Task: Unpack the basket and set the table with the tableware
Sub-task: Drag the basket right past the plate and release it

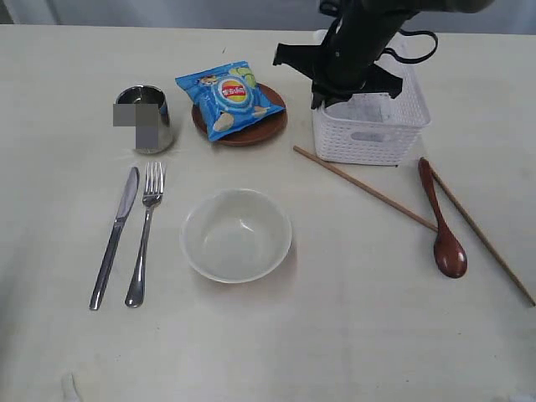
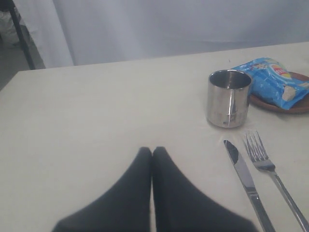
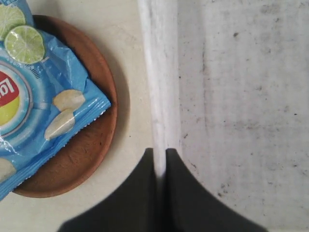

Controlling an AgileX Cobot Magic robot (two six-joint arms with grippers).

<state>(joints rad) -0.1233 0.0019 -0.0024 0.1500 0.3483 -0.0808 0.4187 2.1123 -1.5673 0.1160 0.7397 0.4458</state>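
Nearly done, I reckon: tableware lies across the counter, basket looks empty; right end effector pinches its rim, left end effector clenched on nothing.

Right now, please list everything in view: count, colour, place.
cup: one, steel, left
plate: one, brown, beside cup
chip bag: one, blue, on plate
basket: one, white, right
spoon: one, reddish-brown, right
chopsticks: two, wooden, either side of spoon
bowl: one, off-white, centre
fork: one, steel, left of bowl
knife: one, steel, left of fork
table: one, cream, underneath
left pincer: one, black, shut over table
right pincer: one, black, shut on basket rim
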